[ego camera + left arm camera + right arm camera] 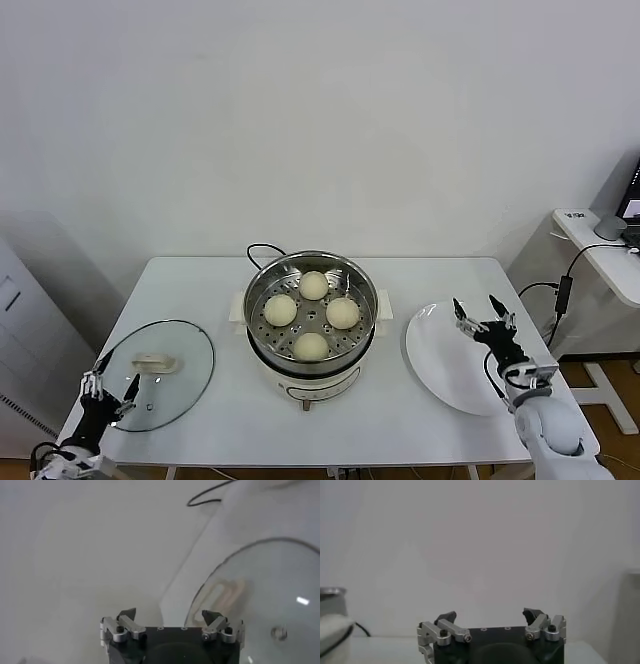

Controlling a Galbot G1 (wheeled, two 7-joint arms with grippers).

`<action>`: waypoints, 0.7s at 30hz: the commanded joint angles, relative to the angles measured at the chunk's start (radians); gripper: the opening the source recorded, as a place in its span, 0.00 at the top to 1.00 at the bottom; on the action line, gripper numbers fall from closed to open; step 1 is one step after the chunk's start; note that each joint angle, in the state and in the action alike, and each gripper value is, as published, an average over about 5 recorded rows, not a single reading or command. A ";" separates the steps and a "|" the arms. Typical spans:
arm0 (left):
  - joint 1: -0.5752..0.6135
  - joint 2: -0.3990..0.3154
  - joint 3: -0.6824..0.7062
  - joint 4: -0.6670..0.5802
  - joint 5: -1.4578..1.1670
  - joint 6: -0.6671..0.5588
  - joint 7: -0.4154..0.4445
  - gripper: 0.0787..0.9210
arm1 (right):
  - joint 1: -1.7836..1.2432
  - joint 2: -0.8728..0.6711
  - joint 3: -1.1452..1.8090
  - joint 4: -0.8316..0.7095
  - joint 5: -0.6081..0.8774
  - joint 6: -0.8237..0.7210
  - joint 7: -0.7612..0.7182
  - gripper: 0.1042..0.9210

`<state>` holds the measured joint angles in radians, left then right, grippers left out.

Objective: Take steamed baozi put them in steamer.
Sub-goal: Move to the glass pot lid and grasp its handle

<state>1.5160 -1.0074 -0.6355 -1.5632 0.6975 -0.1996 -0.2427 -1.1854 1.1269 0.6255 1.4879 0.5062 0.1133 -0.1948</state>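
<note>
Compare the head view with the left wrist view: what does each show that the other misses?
Only the head view shows all four steamed baozi sitting in the steamer, the bare white plate, and the right gripper open above that plate. Only the left wrist view shows the left gripper's fingers close up, spread apart and holding nothing. Both show the left gripper, the glass lid lying beside it, the black cord and the white table.

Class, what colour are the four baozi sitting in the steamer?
Cream-white baozi, on the steamer's perforated steel tray; clearest in the head view.
</note>
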 commanded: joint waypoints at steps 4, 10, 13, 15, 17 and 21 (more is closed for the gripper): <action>-0.094 -0.059 -0.056 0.174 0.575 -0.197 -0.194 0.12 | -0.076 0.091 0.068 -0.008 -0.057 0.016 -0.004 0.12; -0.108 -0.074 -0.087 0.173 0.604 -0.198 -0.221 0.12 | -0.068 0.101 0.055 -0.032 -0.069 0.017 -0.020 0.12; -0.114 -0.076 -0.092 0.179 0.605 -0.197 -0.218 0.12 | -0.063 0.102 0.052 -0.038 -0.070 0.019 -0.024 0.12; -0.123 -0.078 -0.090 0.187 0.605 -0.196 -0.214 0.12 | -0.062 0.102 0.053 -0.040 -0.069 0.020 -0.026 0.12; -0.134 -0.079 -0.085 0.194 0.605 -0.195 -0.210 0.12 | -0.062 0.101 0.054 -0.040 -0.068 0.020 -0.028 0.12; -0.156 -0.085 -0.073 0.195 0.601 -0.190 -0.202 0.12 | -0.064 0.099 0.059 -0.042 -0.068 0.020 -0.033 0.12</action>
<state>1.4005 -1.0795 -0.7022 -1.3968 1.2107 -0.3648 -0.4168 -1.2399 1.2136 0.6751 1.4541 0.4471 0.1307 -0.2236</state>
